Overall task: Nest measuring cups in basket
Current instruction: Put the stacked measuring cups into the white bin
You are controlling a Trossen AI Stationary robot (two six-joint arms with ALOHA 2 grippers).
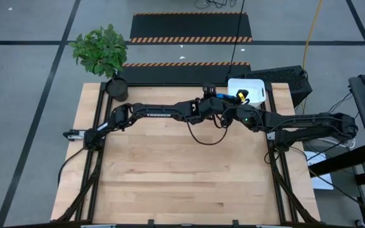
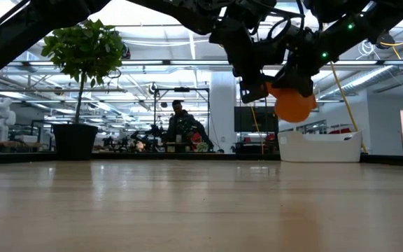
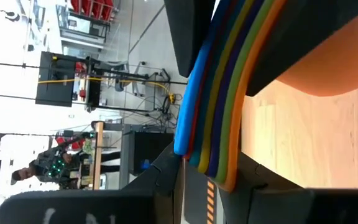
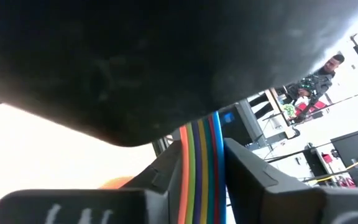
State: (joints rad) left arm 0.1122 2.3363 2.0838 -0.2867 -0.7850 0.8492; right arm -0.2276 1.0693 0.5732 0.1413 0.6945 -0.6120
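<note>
The measuring cups are nested into one stack. Its orange outer bowl (image 2: 294, 105) hangs in the air in front of the white basket (image 2: 320, 147), which stands at the table's far edge, right of middle (image 1: 258, 85). The stacked handles (image 3: 219, 93) show as bands of blue, red, yellow, green, dark blue and orange. My left gripper (image 3: 207, 177) and my right gripper (image 4: 201, 180) meet at the stack, just short of the basket's left end (image 1: 224, 107). Both are shut on the handles. The inner bowls are hidden. My left gripper pinches the stacked handles at their free end (image 3: 209, 163), one finger (image 3: 163, 177) on the blue side and one on the orange side. The stack is lifted clear, with the orange bowl (image 3: 328, 68) beyond the fingers. My right gripper pinches the same bundle of handles (image 4: 201, 155) between its two fingers (image 4: 253, 177), across all the layers. The left gripper's dark body fills the view above and hides the bowls. The stack is clear of the table.
A dark round pot with a leafy plant (image 1: 116, 88) stands at the table's far left corner (image 2: 75, 140). Bare wooden tabletop (image 1: 189, 177) stretches toward the near edge. A cable loop hangs under the arms (image 1: 208, 139). A person (image 2: 180, 122) is in the room behind.
</note>
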